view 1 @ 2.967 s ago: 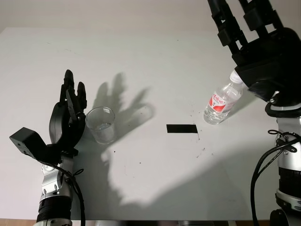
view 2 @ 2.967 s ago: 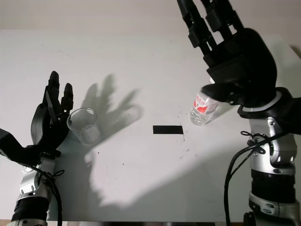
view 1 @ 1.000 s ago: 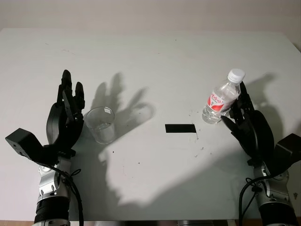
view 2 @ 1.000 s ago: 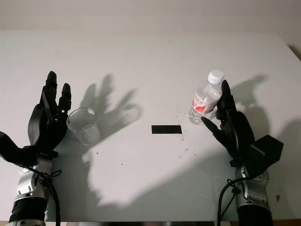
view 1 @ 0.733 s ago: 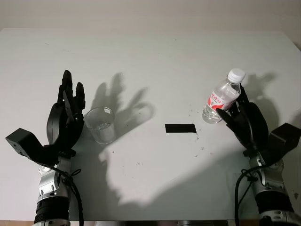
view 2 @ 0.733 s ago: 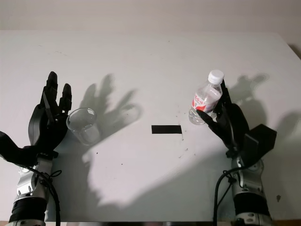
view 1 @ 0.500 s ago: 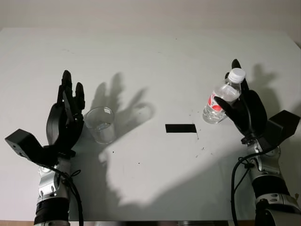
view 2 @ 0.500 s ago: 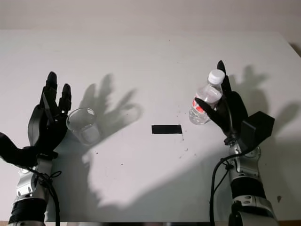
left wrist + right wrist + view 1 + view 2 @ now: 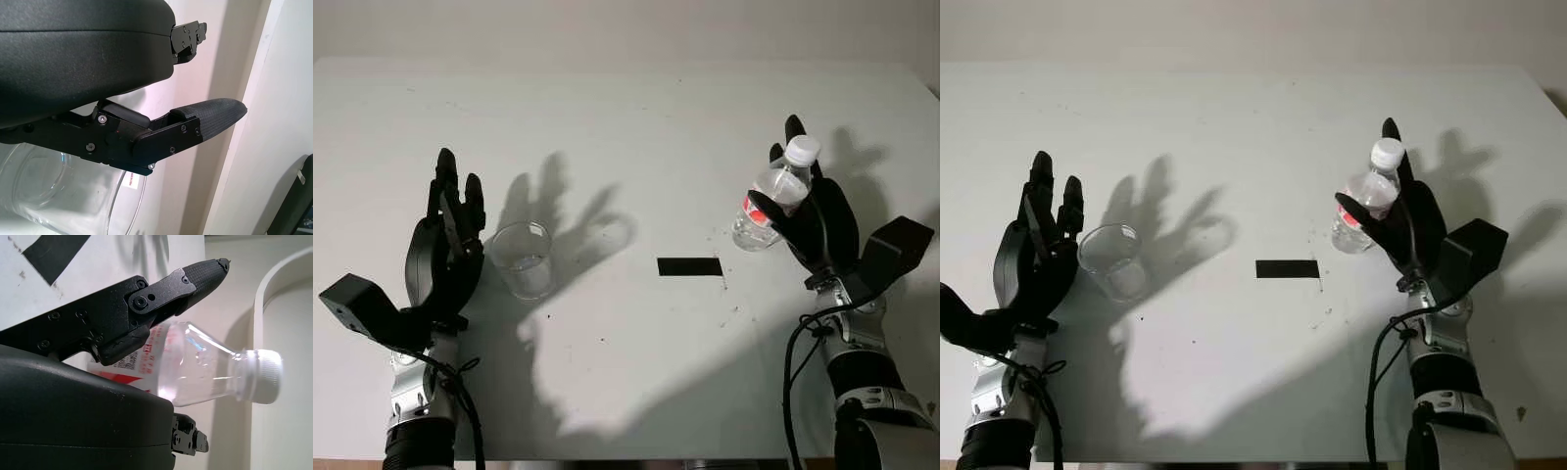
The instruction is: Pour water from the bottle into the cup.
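The left hand [image 9: 445,257] is raised over the left part of the white table [image 9: 626,117], palm turned toward the cup [image 9: 522,258]. It is open and holds nothing; its fingers [image 9: 444,186] point toward the far edge of the table. In the left wrist view one black finger [image 9: 205,120] reaches past the clear rim of the cup, and whether it touches the glass cannot be told.

The cup is a clear plastic tumbler standing upright on the table, just beside the left hand and on its inner side. Whether it holds any liquid cannot be told.

A strip of black tape [image 9: 689,266] lies flat on the table near its middle, between the cup and the bottle and apart from both.

The bottle [image 9: 771,195] is a clear plastic water bottle with a red and white label [image 9: 1355,215] and a white cap [image 9: 803,150], which is on. It is at the right part of the table, standing upright.

The right hand [image 9: 813,220] is open around the bottle from the right side. One finger [image 9: 161,291] crosses the front of the body over the label, and others rise behind the neck. The fingers are not yet closed around the bottle in a grasp.
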Robot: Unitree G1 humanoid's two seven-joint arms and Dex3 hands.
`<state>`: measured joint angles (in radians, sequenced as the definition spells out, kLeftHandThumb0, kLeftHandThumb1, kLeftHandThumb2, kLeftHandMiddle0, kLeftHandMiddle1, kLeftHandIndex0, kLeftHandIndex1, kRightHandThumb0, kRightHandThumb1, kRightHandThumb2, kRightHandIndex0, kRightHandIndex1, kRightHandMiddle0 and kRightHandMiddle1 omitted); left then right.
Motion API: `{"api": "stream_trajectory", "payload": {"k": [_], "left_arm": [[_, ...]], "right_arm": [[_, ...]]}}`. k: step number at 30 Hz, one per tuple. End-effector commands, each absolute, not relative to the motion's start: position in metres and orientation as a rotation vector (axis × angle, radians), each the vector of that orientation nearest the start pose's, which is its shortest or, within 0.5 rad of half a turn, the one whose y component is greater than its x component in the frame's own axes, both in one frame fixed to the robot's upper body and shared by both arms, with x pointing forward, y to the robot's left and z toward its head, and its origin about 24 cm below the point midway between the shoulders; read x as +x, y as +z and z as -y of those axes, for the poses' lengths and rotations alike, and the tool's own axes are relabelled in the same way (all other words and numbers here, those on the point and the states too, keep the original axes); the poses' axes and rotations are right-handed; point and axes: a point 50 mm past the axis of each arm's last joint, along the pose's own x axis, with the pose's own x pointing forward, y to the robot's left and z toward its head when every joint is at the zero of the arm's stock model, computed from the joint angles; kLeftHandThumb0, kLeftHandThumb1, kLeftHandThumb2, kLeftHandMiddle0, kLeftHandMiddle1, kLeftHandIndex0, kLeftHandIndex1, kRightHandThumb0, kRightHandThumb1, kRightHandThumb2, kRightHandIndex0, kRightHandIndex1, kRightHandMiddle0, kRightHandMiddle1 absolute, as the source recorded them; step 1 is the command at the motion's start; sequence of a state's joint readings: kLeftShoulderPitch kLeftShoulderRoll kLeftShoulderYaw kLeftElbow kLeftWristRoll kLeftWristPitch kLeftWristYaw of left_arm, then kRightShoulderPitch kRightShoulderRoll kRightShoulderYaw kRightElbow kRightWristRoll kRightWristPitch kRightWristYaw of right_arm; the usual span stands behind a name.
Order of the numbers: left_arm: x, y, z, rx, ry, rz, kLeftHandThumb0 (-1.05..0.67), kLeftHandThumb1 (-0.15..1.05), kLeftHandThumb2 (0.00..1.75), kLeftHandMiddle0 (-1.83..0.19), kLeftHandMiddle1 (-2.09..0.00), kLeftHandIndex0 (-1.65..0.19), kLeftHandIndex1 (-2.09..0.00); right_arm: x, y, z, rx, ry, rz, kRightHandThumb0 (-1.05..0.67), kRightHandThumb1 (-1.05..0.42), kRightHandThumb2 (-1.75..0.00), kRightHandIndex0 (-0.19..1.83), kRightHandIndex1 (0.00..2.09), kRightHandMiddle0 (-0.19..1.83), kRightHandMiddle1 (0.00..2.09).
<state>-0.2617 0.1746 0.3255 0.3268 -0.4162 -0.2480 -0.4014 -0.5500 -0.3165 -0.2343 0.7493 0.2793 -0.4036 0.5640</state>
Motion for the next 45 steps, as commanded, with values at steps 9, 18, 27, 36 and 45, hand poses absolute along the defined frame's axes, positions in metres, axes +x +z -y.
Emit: {"api": "stream_trajectory", "payload": {"k": [9,18,27,36,45], "left_arm": [[0.287,0.070,-0.238,-0.231,-0.051,0.287,-0.77,1.05,0.73,0.19,0.00,0.19,0.00],[0.286,0.070,-0.239,-0.223,-0.043,0.292,-0.77,1.05,0.75,0.19,0.00,0.19,0.00],[0.288,0.070,-0.240,-0.224,-0.044,0.295,-0.77,1.05,0.74,0.19,0.00,0.19,0.00],[0.289,0.071,-0.241,-0.218,-0.049,0.299,-0.76,1.05,0.75,0.19,0.00,0.19,0.00],[0.291,0.075,-0.240,-0.222,-0.050,0.310,-0.77,1.05,0.73,0.19,0.00,0.19,0.00]], "right_arm": [[0.336,0.113,0.218,-0.107,0.450,0.330,-0.49,-0.94,-0.06,0.63,0.91,0.58,0.83],[0.330,0.118,0.209,-0.401,0.393,0.308,-0.54,-1.05,-0.18,0.79,2.09,0.57,2.09],[0.326,0.108,0.200,-0.439,0.366,0.318,-0.44,-1.05,-0.34,0.87,2.09,0.55,2.09],[0.338,0.122,0.185,-0.410,0.277,0.408,-0.43,-1.05,-0.38,0.58,2.09,0.33,2.09],[0.371,0.185,0.139,-0.610,0.296,0.638,-0.30,-1.05,-0.37,0.92,2.09,0.64,2.09]]}}
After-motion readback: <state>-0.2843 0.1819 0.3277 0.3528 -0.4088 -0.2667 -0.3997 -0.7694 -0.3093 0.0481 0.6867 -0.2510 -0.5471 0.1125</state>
